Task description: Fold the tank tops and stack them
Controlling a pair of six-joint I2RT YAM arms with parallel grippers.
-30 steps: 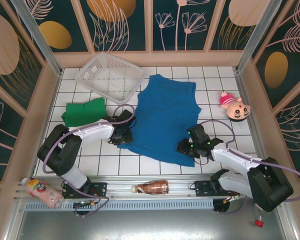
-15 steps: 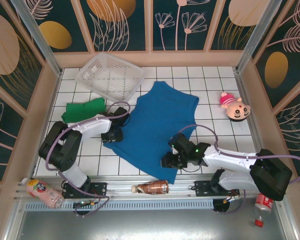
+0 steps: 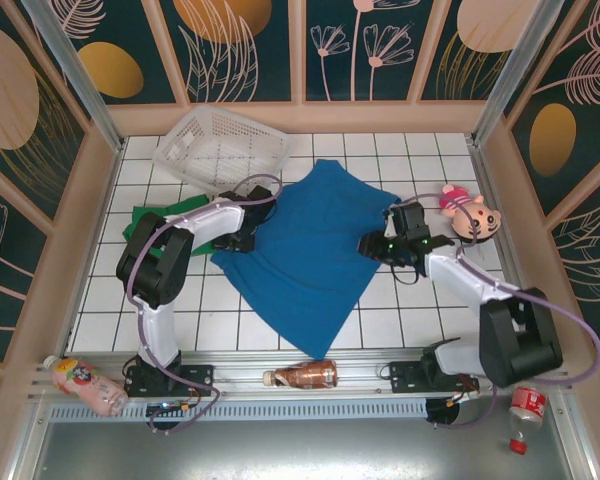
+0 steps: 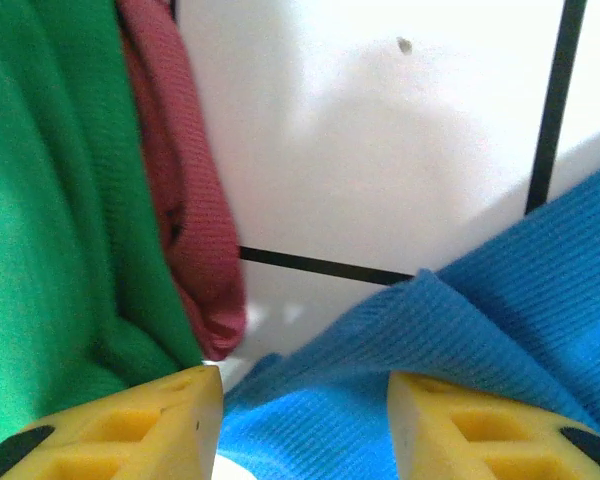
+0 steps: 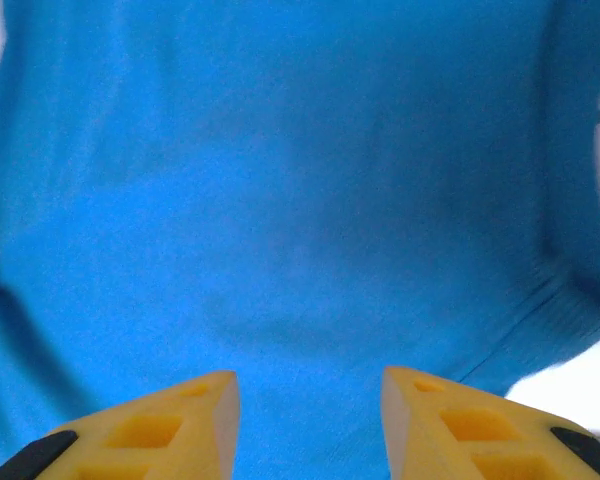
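**Near rail.** You have a pink-labelled bottle (image 3: 80, 385) at the left end, a brown bottle (image 3: 305, 375) at the middle and a red-capped bottle (image 3: 525, 405) at the right.

**Table (image 3: 420, 310), middle.** Blue tank top (image 3: 305, 265), one piece, lying rumpled and turned cornerwise, with its near corner toward the brown bottle.

**Your left gripper (image 3: 242, 240).** It sits at the blue top's left edge. In the left wrist view its yellow fingers (image 4: 140, 420) stand apart, with blue cloth lying loose across the gap between them.

**Your right gripper (image 3: 373, 245).** It sits at the blue top's right edge. In the right wrist view its fingers (image 5: 150, 425) are spread above blue cloth and clamp nothing.

**Left side.** Green tank top (image 3: 145, 222), folded, just beside the left gripper. The maroon tank top (image 4: 185, 200) shows as an edge along the green one's side. A strip of bare tile separates it from the blue top.

**Right side, farther.** Pink plush toy (image 3: 467, 212), near the right arm.

**Far left.** White lattice basket (image 3: 220, 150), beyond the green top.
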